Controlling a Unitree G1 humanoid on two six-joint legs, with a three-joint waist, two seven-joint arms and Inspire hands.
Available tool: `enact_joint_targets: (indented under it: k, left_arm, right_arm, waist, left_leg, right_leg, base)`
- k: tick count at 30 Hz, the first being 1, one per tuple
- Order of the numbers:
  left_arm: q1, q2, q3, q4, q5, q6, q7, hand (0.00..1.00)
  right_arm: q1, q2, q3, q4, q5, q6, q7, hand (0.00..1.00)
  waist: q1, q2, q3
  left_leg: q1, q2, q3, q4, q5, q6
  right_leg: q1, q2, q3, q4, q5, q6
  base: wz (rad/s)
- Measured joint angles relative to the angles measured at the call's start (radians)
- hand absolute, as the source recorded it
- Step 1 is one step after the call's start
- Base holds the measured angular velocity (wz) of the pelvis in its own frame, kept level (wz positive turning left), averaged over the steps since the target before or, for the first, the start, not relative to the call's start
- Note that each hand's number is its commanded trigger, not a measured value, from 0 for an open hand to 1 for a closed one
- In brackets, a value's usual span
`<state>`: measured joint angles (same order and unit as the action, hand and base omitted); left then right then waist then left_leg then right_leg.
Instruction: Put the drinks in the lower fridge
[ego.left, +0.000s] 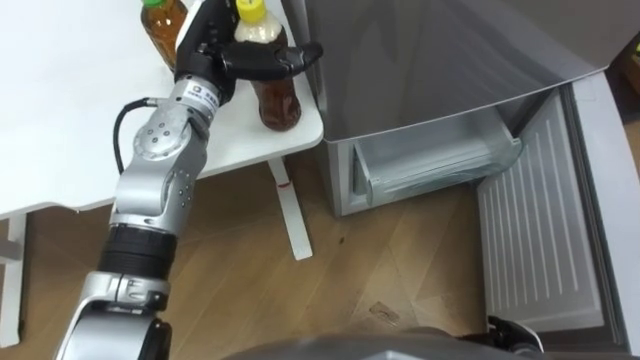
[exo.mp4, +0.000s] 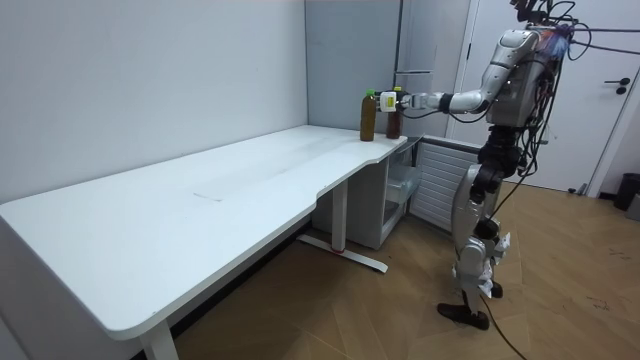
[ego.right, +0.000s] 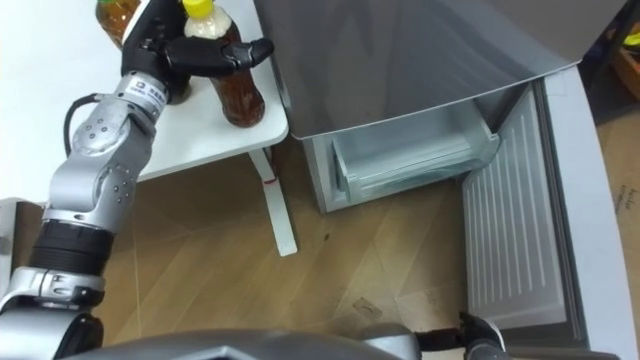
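Note:
Two drink bottles stand at the corner of the white table (ego.left: 60, 120), beside the fridge. The nearer one (ego.left: 278, 100) holds dark brown tea and has a yellow cap. The other (ego.left: 163, 28) is amber with a green cap and stands further back. My left hand (ego.left: 222, 52) reaches in from the lower left. Its dark fingers are open round the brown bottle just under the cap. That bottle still rests upright on the table. In the room view I stand in front of the fridge with my left arm stretched to the bottles (exo.mp4: 394, 120).
The grey fridge's lower compartment (ego.left: 430, 165) is open and a clear drawer shows inside. Its door (ego.left: 545, 230) is swung out to my right. A white table leg (ego.left: 293, 215) stands on the wooden floor between the table and the fridge.

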<state>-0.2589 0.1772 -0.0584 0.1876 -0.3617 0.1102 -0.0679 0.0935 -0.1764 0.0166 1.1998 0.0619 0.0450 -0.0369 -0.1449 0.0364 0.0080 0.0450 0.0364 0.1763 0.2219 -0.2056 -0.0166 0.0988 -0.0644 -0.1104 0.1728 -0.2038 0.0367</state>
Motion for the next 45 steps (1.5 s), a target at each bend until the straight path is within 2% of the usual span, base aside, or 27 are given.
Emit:
enact_joint_targets:
  k: [7, 10, 17, 24, 30, 33, 38, 45]
  left_arm:
    - [0.000, 0.001, -0.013, 0.009, 0.003, 0.000, -0.033, 1.00]
    - [0.000, 0.002, -0.018, 0.021, 0.002, 0.000, -0.031, 1.00]
    - [-0.002, 0.001, -0.018, 0.039, -0.001, -0.007, -0.030, 1.00]
    - [-0.005, 0.000, -0.023, 0.042, -0.020, -0.006, -0.005, 1.00]
    - [-0.005, -0.001, -0.023, 0.040, -0.039, -0.007, 0.002, 1.00]
    - [-0.004, -0.002, -0.024, 0.035, -0.039, -0.006, 0.006, 1.00]
    - [0.004, -0.015, -0.024, -0.030, -0.020, -0.006, 0.015, 1.00]
    - [0.100, -0.015, -0.025, -0.239, 0.025, 0.006, 0.012, 1.00]
  right_arm:
    - [0.001, -0.008, -0.002, -0.001, -0.034, 0.000, -0.004, 0.00]
    - [0.000, -0.009, -0.001, 0.000, -0.045, 0.000, -0.005, 0.00]
    - [0.002, -0.009, 0.006, 0.000, -0.020, 0.001, -0.004, 0.00]
    - [-0.007, -0.008, 0.041, -0.005, 0.026, 0.021, -0.005, 0.00]
    - [-0.022, 0.002, 0.050, -0.017, 0.051, 0.021, -0.001, 0.00]
    - [-0.036, 0.010, 0.051, -0.035, 0.049, 0.021, 0.007, 0.00]
    - [-0.051, 0.021, 0.050, -0.082, -0.003, 0.021, 0.044, 0.00]
    - [-0.054, 0.040, 0.087, -0.187, -0.024, 0.023, 0.086, 0.00]
  waist:
    - [0.000, 0.016, 0.0006]
    - [0.000, 0.017, 0.0005]
    - [0.007, 0.008, 0.0052]
    - [0.013, -0.005, 0.0052]
    - [0.019, -0.022, -0.0014]
    - [0.020, -0.022, -0.0021]
    - [0.038, -0.023, -0.0034]
    - [0.074, -0.021, -0.0083]
  left_leg:
    - [-0.001, 0.004, 0.003, -0.002, 0.000, 0.000]
    - [-0.001, 0.004, 0.003, -0.001, 0.000, 0.000]
    - [0.001, 0.004, 0.007, 0.000, 0.000, 0.000]
    - [0.001, 0.004, 0.010, -0.001, 0.000, 0.000]
    - [0.000, 0.004, 0.010, -0.002, 0.000, 0.000]
    - [-0.003, 0.004, 0.007, 0.000, 0.000, 0.000]
    - [-0.023, 0.004, -0.012, 0.010, 0.001, 0.000]
    - [-0.023, 0.004, -0.026, 0.017, 0.001, 0.000]
  right_leg:
    - [-0.002, 0.003, 0.002, 0.001, 0.004, -0.001]
    - [-0.002, 0.003, 0.002, 0.001, 0.004, -0.001]
    - [-0.002, 0.002, 0.005, -0.001, 0.004, -0.001]
    - [-0.004, 0.002, 0.008, -0.003, 0.004, -0.001]
    - [0.001, 0.002, 0.008, 0.000, 0.004, -0.001]
    - [0.000, 0.002, 0.004, 0.000, 0.005, -0.001]
    - [-0.018, 0.001, -0.005, 0.014, 0.005, -0.001]
    - [-0.012, 0.000, -0.030, 0.014, 0.005, -0.001]
  base:
    - [0.00]
    - [0.00]
    - [-0.01]
    - [0.00]
    - [0.00]
    - [0.04]
    - [0.04]
    - [0.08]
